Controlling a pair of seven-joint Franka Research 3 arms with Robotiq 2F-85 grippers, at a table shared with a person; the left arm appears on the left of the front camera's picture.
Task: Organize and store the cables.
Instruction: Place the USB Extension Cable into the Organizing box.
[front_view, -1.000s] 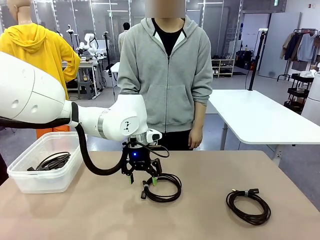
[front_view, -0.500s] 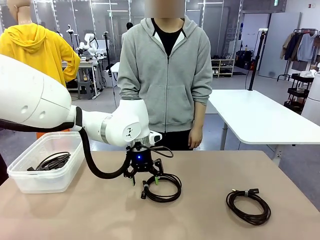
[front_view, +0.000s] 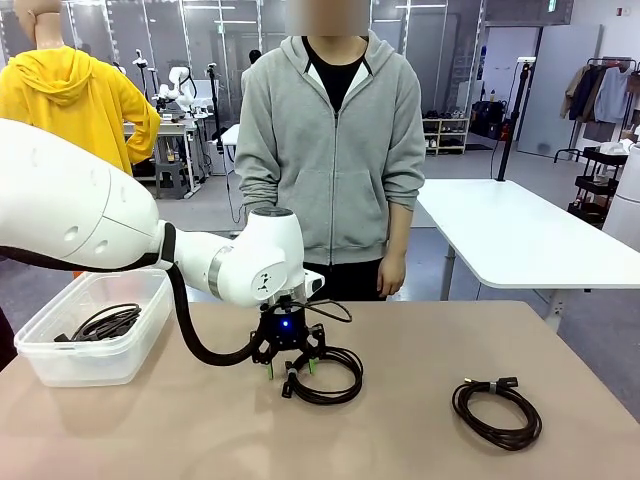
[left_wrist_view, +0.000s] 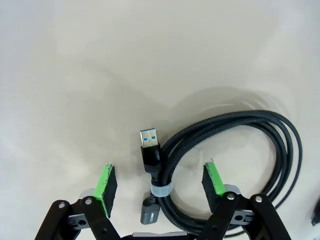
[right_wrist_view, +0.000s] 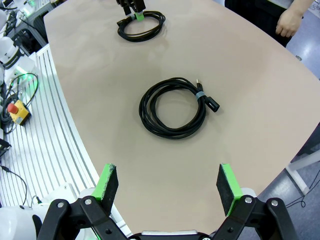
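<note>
Black braided cable coil (left_wrist_view: 240, 131) flat on the table (front_view: 420, 340), strapped neck between the left gripper's (left_wrist_view: 159, 172) parted pads (left_wrist_view: 106, 182), likely since the tie (left_wrist_view: 161, 190) gives firm hold; second coil (right_wrist_view: 172, 107) lies apart, ahead of the wide-open right gripper (right_wrist_view: 167, 182); third coil (front_view: 108, 320) rests in the clear bin (front_view: 70, 365)

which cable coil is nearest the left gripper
The middle coil: the open left gripper straddles its plug end. Another coil lies farther right on the table, a third coil in the clear bin.
</note>
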